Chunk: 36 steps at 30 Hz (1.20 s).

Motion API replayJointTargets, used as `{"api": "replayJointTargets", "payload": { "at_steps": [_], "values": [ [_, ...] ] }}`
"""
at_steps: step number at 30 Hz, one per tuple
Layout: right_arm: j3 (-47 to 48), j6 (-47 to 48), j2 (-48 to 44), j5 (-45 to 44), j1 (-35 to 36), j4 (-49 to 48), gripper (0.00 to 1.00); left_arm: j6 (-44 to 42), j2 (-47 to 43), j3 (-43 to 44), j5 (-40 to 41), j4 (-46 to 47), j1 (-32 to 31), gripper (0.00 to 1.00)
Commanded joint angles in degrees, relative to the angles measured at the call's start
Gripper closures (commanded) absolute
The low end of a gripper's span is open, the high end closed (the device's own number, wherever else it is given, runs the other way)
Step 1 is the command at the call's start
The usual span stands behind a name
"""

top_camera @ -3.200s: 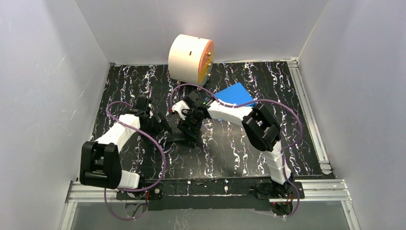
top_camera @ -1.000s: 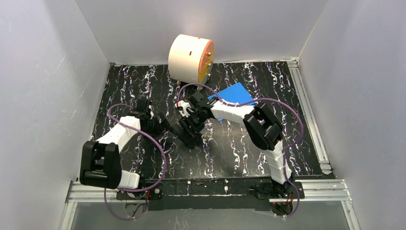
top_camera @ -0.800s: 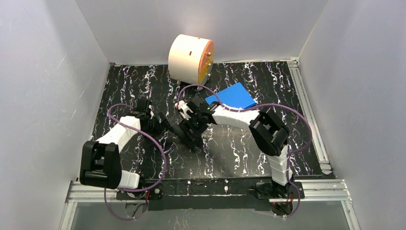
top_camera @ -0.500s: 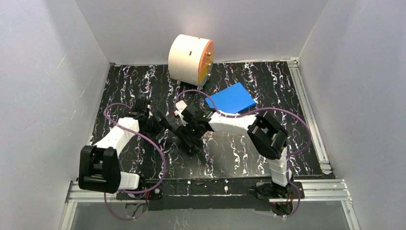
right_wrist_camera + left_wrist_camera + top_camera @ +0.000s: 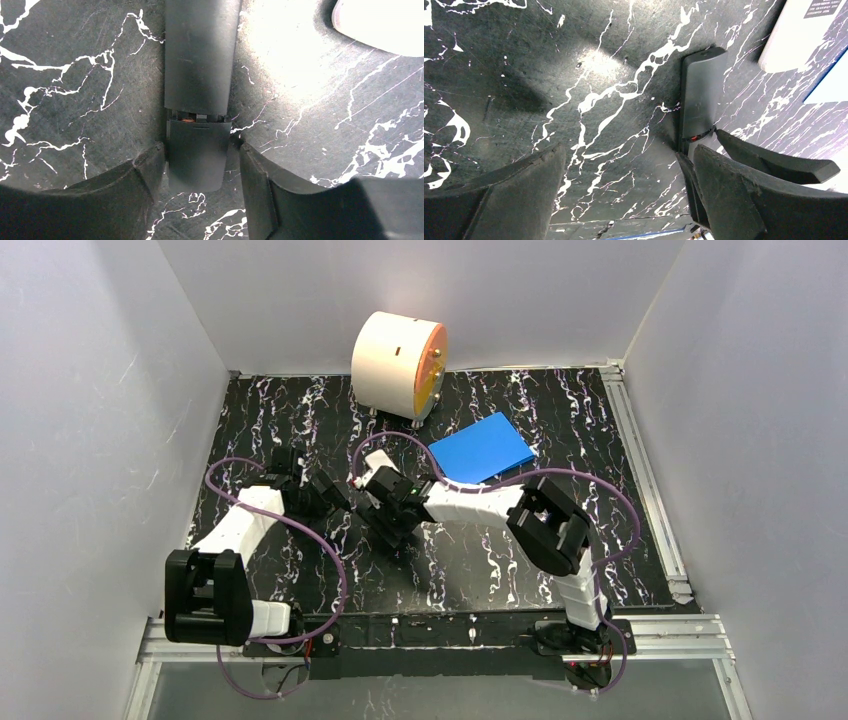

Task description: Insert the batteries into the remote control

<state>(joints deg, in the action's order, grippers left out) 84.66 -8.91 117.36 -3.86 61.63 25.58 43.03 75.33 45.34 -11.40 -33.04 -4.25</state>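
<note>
The dark remote control (image 5: 200,55) lies flat on the black marbled table, and its back cover (image 5: 197,150) sits slightly out of line with the body. An orange-red sliver (image 5: 188,119) shows in the gap between cover and body; otherwise the batteries are hidden. My right gripper (image 5: 200,150) is open, its fingers closely straddling the cover end; the left finger (image 5: 150,165) looks to touch it. In the top view it is at centre (image 5: 388,523). My left gripper (image 5: 626,155) stands wide open over bare table just left of the remote (image 5: 700,95), holding nothing.
A white remote (image 5: 380,22) lies on the table just beyond the dark one. A cream drum with an orange face (image 5: 398,362) stands at the back. A blue flat pad (image 5: 482,447) lies right of centre. Purple cables loop over both arms.
My right gripper has barely shifted, and its jaws have narrowed. My left gripper has barely moved but opened wider.
</note>
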Motion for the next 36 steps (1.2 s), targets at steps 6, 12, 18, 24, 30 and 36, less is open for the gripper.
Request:
{"api": "replayJointTargets", "payload": {
  "at_steps": [6, 12, 18, 24, 30, 36],
  "values": [
    [2.6, 0.1, 2.5, -5.6, 2.0, 5.0, 0.50, -1.5, -0.9, -0.9, -1.0, -1.1, 2.0, 0.02],
    [3.2, 0.2, 2.4, -6.3, 2.6, 5.1, 0.55, -2.0, -0.3, -1.1, -2.0, -0.8, 2.2, 0.02],
    [3.5, 0.9, 1.7, -5.6, 2.8, 4.4, 0.27, -2.3, 0.2, -1.2, -2.7, -0.2, 2.4, 0.01],
    [3.5, 0.5, 3.2, -4.1, 2.8, 4.4, 0.37, -2.4, 0.7, -1.2, -2.9, 0.1, 2.6, 0.01],
    [3.6, 0.2, 3.4, -4.2, 2.8, 4.5, 0.55, -2.5, 0.9, -1.4, -3.3, 0.2, 2.7, 0.01],
    [4.1, 0.6, 3.1, -6.4, 2.8, 4.5, 0.49, -1.0, 1.0, -2.7, -6.3, 2.5, 2.8, 0.02]
  ]
}}
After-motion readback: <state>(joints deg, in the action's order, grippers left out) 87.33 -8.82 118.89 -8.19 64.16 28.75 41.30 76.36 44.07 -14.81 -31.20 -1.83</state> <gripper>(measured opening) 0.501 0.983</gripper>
